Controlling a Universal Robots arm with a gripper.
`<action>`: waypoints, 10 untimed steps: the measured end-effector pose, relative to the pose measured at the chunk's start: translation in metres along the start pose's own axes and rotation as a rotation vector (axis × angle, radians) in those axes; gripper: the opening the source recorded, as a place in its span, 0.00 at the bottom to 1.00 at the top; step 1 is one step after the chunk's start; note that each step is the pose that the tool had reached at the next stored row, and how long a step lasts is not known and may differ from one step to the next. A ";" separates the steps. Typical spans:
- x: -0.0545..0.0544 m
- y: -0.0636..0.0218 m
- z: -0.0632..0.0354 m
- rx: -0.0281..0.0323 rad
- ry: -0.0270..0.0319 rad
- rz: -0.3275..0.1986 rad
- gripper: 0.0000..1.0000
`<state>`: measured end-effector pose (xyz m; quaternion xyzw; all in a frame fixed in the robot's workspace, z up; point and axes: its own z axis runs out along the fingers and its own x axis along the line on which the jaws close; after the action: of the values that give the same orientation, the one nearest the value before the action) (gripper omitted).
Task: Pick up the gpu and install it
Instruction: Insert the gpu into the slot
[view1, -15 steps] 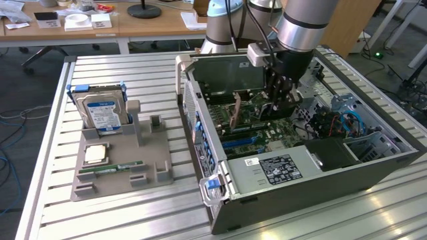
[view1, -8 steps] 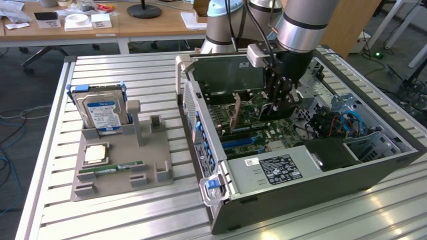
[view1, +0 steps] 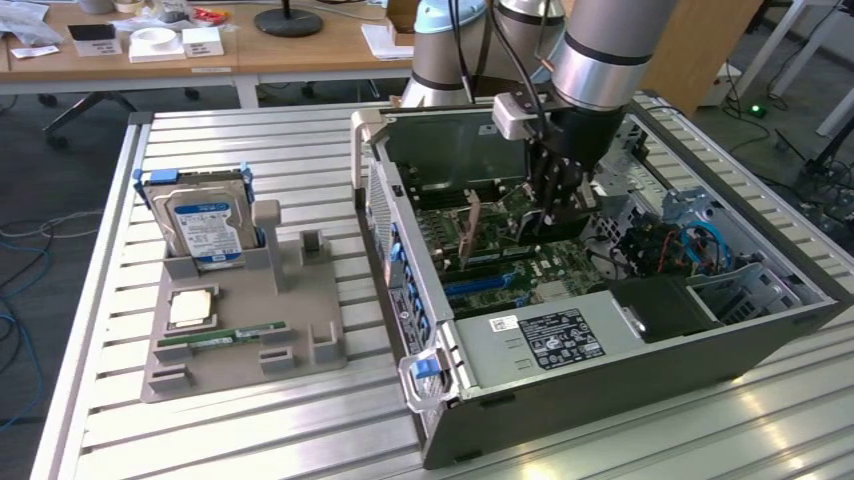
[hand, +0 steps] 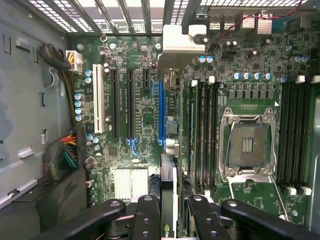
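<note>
Hanging inside the open computer case (view1: 627, 350), the gripper (view1: 561, 205) is seen with its jaws clamped on the gpu (hand: 168, 172), one finger on each face. The card is held edge-on over the motherboard (hand: 140, 125), lined up along the blue slot (hand: 161, 115), its metal bracket (hand: 182, 45) toward the vented wall of the case. Whether the card touches the slot cannot be told. Near the table's (view1: 267, 440) edge at the exterior view's left, a hard drive (view1: 207, 225) and a RAM stick (view1: 220, 338) are kept in a grey holder (view1: 307, 300).
</note>
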<state>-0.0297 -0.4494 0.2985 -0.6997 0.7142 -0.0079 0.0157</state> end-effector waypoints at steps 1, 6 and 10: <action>0.000 0.0000 -0.0001 0.0000 0.0002 0.000 0.26; 0.000 0.0000 0.0000 0.0000 0.0000 0.000 0.26; 0.000 0.0001 0.0028 0.0000 -0.0001 0.000 0.26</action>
<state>-0.0297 -0.4494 0.2957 -0.6997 0.7142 -0.0079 0.0157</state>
